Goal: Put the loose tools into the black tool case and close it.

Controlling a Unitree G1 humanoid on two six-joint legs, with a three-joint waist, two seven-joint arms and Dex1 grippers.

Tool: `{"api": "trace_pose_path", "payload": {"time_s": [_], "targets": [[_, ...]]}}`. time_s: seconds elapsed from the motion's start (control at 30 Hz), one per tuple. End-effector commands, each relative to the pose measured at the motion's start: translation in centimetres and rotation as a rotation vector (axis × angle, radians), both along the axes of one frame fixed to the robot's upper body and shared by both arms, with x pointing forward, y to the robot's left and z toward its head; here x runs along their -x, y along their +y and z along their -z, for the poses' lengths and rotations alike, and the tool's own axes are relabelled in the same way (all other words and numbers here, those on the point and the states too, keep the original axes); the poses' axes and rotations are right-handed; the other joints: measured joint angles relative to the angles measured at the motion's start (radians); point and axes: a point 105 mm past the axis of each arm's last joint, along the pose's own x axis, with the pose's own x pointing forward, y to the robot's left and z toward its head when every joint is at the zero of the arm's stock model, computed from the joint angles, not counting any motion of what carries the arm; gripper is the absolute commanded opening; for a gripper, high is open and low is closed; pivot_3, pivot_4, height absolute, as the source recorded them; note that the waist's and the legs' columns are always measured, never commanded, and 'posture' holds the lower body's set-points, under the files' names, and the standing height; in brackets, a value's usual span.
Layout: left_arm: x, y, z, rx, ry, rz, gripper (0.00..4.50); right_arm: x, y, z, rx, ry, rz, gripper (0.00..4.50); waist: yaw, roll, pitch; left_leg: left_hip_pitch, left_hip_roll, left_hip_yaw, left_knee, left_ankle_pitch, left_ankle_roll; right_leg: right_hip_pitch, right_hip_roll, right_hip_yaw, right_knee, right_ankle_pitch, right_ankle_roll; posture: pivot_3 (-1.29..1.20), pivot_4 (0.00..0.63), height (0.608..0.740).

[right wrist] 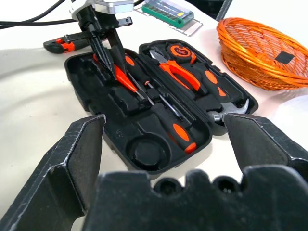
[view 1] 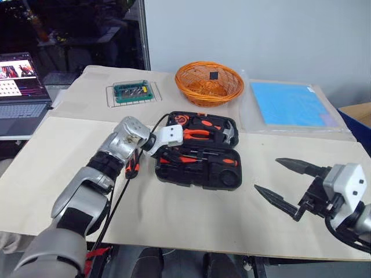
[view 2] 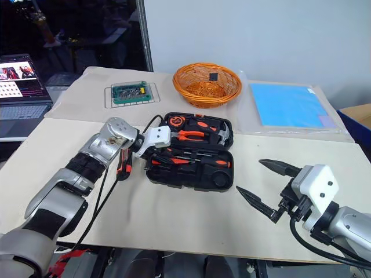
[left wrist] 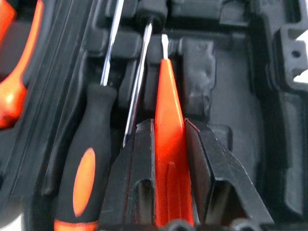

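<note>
The hinged moulded-plastic tool case (view 1: 229, 178) is plain matte black all over, recesses included. Inside it everything goes orange and black: the slim screwdriver (left wrist: 168, 120) pinched in the left gripper (right wrist: 107, 45) has a solid bright orange handle, and right beside it lies a black-handled screwdriver (left wrist: 84, 168) with an orange oval inlay. Pliers (view 1: 197, 134) in the lid half have orange grips. Just beside the case, an orange-and-black utility knife (right wrist: 62, 43) lies on the pale beige table cover (view 1: 174, 214). Behind the case there's an orange woven basket (view 1: 209, 83) with a small black square in it, a light blue mat (view 1: 288, 104) and a green box (view 1: 134, 91).
</note>
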Motion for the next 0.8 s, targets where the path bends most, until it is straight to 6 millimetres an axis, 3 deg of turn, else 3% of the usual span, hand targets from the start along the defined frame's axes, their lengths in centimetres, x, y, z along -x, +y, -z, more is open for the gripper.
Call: {"api": "trace_pose_path", "payload": {"time_s": [0.03,0.43,0.53,0.6,0.7,0.8], "targets": [[-0.4,0.0,0.6,-0.057,-0.035,0.028,0.95,0.2,0.8,-1.0,-0.019,-0.062,-0.004,4.50,0.001,0.000,0.000,0.000,0.000,0.000,0.000,0.000,0.000,0.000,0.000,0.000,0.000,0.000,0.001,0.00,0.150,0.740],[-0.3,-0.5,0.9,-0.085,-0.033,0.089,0.95,0.5,0.8,-0.4,-0.024,-0.045,0.018,4.50,0.000,0.000,0.000,0.000,0.000,-0.001,0.000,0.000,0.000,0.001,0.000,0.000,0.000,0.000,0.000,0.00,0.150,0.740],[-0.4,-0.9,-0.1,-0.010,-0.019,0.070,1.74,0.4,0.8,-0.4,-0.023,-0.044,0.017,4.50,0.000,0.000,0.000,0.000,0.000,-0.001,0.000,0.000,0.000,0.001,0.000,0.000,0.000,0.000,0.000,0.00,0.150,0.740],[-0.2,-1.1,-2.2,0.125,0.025,0.043,2.48,0.4,1.0,-0.4,-0.022,-0.045,0.015,4.50,0.000,0.000,0.000,0.000,0.000,-0.001,0.001,0.000,0.000,0.001,0.000,0.000,0.000,0.000,0.000,0.00,0.150,0.740],[-0.1,0.1,-5.1,0.345,0.105,-0.034,2.48,0.3,1.0,-0.5,-0.023,-0.047,0.011,4.50,-0.003,0.000,0.000,0.000,0.000,-0.001,0.001,0.000,0.000,0.001,0.000,0.000,0.001,0.000,0.000,0.00,0.150,0.740],[-0.1,1.3,-6.4,0.505,0.145,-0.135,1.63,0.2,1.0,-0.5,-0.024,-0.048,0.006,4.50,-0.012,0.001,0.000,0.000,0.000,-0.001,0.001,0.000,0.000,0.000,0.000,0.000,0.001,0.000,0.000,0.00,0.150,0.740]]}}
